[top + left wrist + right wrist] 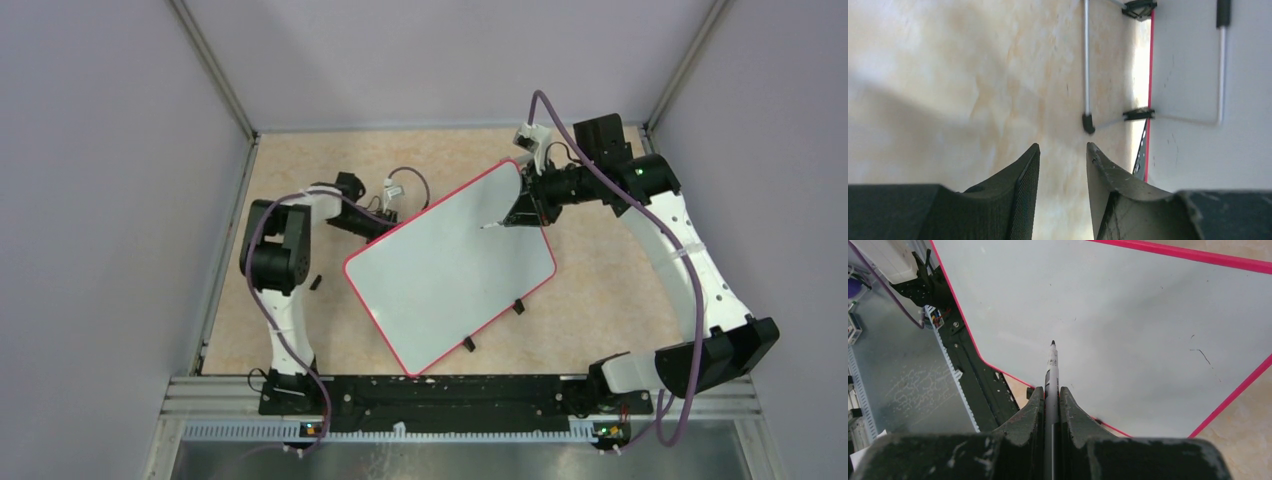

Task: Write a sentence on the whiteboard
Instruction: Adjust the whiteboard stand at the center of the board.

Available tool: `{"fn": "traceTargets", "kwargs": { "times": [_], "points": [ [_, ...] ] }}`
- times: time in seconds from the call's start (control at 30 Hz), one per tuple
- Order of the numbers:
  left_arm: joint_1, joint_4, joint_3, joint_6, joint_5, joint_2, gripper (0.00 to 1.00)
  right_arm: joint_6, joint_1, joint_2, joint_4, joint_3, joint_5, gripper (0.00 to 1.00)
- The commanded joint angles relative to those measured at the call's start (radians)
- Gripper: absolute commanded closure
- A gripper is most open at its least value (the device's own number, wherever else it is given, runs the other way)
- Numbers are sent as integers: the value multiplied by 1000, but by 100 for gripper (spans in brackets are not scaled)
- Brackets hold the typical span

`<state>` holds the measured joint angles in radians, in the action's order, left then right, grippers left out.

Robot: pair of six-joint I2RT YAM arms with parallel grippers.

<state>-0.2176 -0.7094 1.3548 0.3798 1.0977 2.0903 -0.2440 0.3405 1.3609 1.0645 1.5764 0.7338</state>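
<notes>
Pinched in the right jaws, a marker points its tip over the whiteboard near the far right corner; I cannot tell if it touches. Board sits askew mid-bench, with the widest open room to the right. Beside its far left edge, the left jaws stand spread over bare bench.

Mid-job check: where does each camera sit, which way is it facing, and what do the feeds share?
Top external: above and behind the bases, looking down on the table and whiteboard; the left arm and right arm both show.
Left wrist: looks past the open left end effector across the table to the whiteboard's pink rim and a wire frame.
Right wrist: looks along the marker, clamped in the right end effector, onto the whiteboard.
Shared: all three views show the whiteboard.
</notes>
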Motion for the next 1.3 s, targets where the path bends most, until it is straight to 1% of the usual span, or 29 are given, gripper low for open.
{"fn": "traceTargets", "kwargs": {
  "times": [0.0,0.1,0.13,0.23,0.33,0.4,0.47,0.53,0.6,0.77,0.93,1.0,1.1,1.2,1.27],
  "points": [
    [81,-240,-93,253,53,-121,57,-12,11,-23,-2,41,5,100],
    [93,-362,-180,385,34,-149,61,-9,9,-25,-4,38,4,100],
    [98,-385,-184,402,26,-156,64,-8,10,-26,-6,36,4,100],
    [121,-440,-168,442,19,-169,66,-5,10,-23,-5,39,3,100],
    [123,-516,-149,495,1,-128,71,-8,9,-27,2,46,-4,100],
    [114,-572,-142,546,-19,-99,72,-6,9,-26,1,47,-10,100],
    [99,-586,-174,565,-65,-78,75,-6,10,-26,3,45,-10,100],
    [84,-551,-223,536,-108,-81,74,-3,11,-26,-3,42,-10,100],
    [75,-537,-235,519,-115,-81,72,0,10,-21,-8,39,-6,100],
    [51,-476,-184,430,-122,-59,66,10,11,-4,-15,52,2,100],
    [-23,-412,-144,334,-103,-25,60,9,10,-10,-12,54,-5,100],
    [-41,-384,-132,302,-96,-9,59,5,10,-16,-10,53,-13,100],
    [-47,-295,-148,235,-79,8,59,-1,10,-22,-6,52,-23,100],
    [-59,-246,-158,211,-33,29,60,-7,10,-29,-3,50,-34,100],
    [-72,-190,-172,170,-14,33,60,-9,9,-29,-3,47,-38,100]
  ]
}}
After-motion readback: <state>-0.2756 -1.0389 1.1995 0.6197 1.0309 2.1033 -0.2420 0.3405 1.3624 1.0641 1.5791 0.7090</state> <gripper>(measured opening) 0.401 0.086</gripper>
